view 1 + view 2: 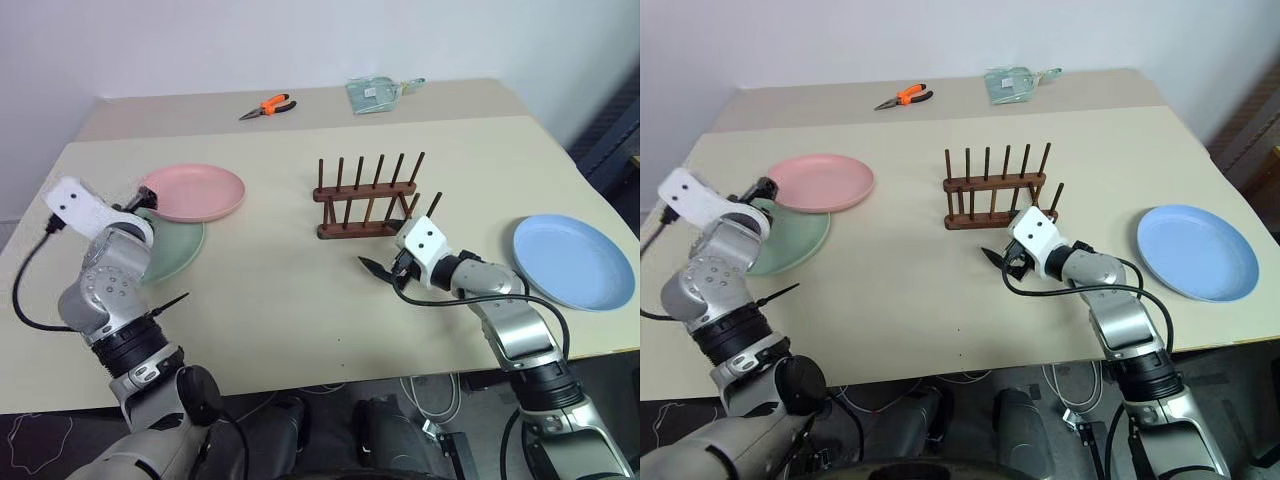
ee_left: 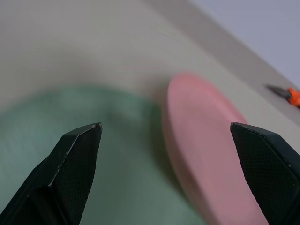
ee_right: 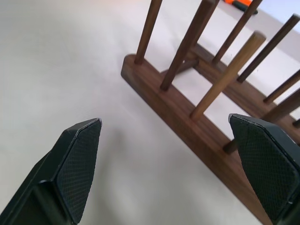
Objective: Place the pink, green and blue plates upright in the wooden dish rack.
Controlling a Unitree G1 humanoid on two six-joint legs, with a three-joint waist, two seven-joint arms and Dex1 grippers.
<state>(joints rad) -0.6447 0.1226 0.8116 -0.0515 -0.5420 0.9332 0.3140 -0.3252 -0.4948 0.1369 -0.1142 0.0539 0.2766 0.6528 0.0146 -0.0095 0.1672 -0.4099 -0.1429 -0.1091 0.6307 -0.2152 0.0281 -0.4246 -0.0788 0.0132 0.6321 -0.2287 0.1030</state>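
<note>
The pink plate [image 1: 195, 192] lies flat at the table's left, its rim overlapping the green plate [image 1: 178, 252] beside it. My left gripper [image 1: 137, 198] hovers just over these two plates, open and empty; the left wrist view shows its fingers [image 2: 79, 159] spread above the green plate [image 2: 93, 122] and the pink plate [image 2: 206, 159]. The blue plate [image 1: 572, 260] lies flat at the far right. In the middle stands the wooden dish rack [image 1: 368, 195], with no plate in it. My right gripper [image 1: 375, 266] is open and empty, just in front of the rack [image 3: 187, 122].
Orange-handled pliers [image 1: 268, 105] and a pale green packet [image 1: 372, 93] lie on the far strip of the table. The table's front edge [image 1: 330, 375] runs close below both arms.
</note>
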